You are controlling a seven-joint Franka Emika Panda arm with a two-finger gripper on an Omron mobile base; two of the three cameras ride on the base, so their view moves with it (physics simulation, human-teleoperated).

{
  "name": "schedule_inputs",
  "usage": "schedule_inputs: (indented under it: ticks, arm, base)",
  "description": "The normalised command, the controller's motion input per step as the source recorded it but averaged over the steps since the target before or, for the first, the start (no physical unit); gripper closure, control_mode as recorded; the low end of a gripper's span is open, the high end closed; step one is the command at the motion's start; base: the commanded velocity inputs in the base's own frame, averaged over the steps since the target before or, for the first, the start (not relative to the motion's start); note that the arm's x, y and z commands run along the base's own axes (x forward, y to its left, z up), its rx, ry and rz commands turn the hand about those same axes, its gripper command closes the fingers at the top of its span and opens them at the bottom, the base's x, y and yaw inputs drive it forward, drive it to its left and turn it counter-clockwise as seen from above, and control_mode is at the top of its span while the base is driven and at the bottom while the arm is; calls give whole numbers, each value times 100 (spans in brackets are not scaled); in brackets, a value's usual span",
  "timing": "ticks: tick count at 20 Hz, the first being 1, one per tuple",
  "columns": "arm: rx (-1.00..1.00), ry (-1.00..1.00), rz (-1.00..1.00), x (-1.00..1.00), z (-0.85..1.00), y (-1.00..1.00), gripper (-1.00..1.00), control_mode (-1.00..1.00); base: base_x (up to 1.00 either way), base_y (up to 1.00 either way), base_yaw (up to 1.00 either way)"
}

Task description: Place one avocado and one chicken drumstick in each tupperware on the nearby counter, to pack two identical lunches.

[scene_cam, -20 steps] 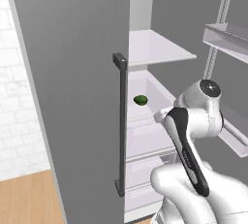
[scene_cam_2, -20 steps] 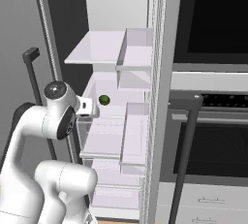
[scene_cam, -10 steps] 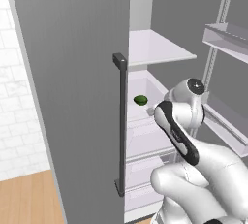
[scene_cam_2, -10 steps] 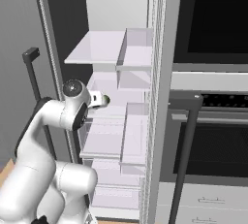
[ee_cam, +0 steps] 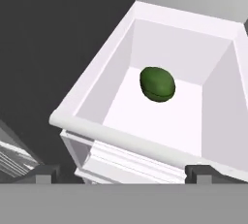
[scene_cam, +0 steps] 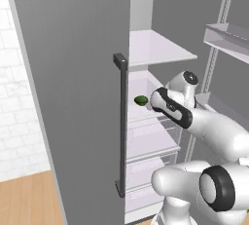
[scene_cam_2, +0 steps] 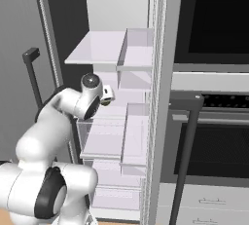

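A dark green avocado lies alone on the floor of a white fridge bin; from the left base it shows as a small green shape on the middle shelf. My gripper hangs just in front of and above the bin's near rim, open wide, with nothing between its fingertips. The avocado is a short way ahead of it, untouched. My arm reaches into the open fridge. The chicken drumstick, the tupperware and the counter are out of view.
The grey fridge door with its dark vertical handle stands open on the left. White shelves sit above the bin and drawers below. A door rack juts out on the right. A black oven stands beside the fridge.
My arm has stretched forward into the fridge, carrying the hand closer to the avocado's shelf. The jaws have stayed open. The avocado has not moved.
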Motion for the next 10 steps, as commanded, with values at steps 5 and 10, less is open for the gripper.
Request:
schedule_inputs:
  ticks: [5,10]
  arm:
    - [0,0,9,28,-22,0,-100,-100]
    - [0,1,0,55,-3,0,-100,-100]
  base:
    - [0,0,0]
    - [0,0,0]
